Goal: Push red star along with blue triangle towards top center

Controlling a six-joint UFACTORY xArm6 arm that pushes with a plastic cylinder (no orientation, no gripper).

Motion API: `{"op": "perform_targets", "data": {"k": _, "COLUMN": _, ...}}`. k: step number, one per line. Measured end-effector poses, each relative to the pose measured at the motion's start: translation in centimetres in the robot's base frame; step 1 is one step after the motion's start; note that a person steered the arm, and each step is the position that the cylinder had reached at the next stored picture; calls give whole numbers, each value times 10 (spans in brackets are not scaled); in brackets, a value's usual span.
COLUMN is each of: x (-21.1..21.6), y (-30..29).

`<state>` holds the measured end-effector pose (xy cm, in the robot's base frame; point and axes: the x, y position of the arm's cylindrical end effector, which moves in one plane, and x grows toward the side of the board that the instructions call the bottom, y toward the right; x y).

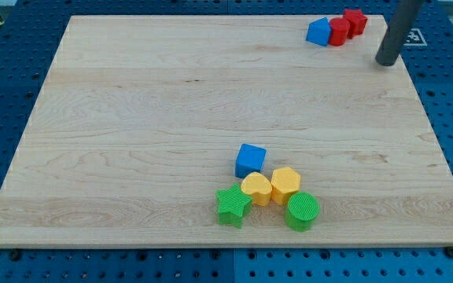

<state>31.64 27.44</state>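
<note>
A red star [355, 21] sits near the view's top right edge of the wooden board [132, 118]. A red round block [339, 31] touches it on its lower left, and a blue triangle [318, 31] touches that block on the left; the three form a short row. My tip [385, 62] is to the lower right of this row, apart from it, with a gap between it and the red star.
A cluster lies near the view's bottom centre: a blue cube [250, 160], a yellow heart [256, 189], a yellow hexagon [285, 185], a green star [233, 206] and a green round block [302, 211]. A blue pegboard surrounds the board.
</note>
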Motion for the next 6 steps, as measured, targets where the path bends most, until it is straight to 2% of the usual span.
{"op": "perform_targets", "data": {"k": 4, "x": -107, "y": -11}}
{"op": "perform_targets", "data": {"k": 6, "x": -95, "y": -54}}
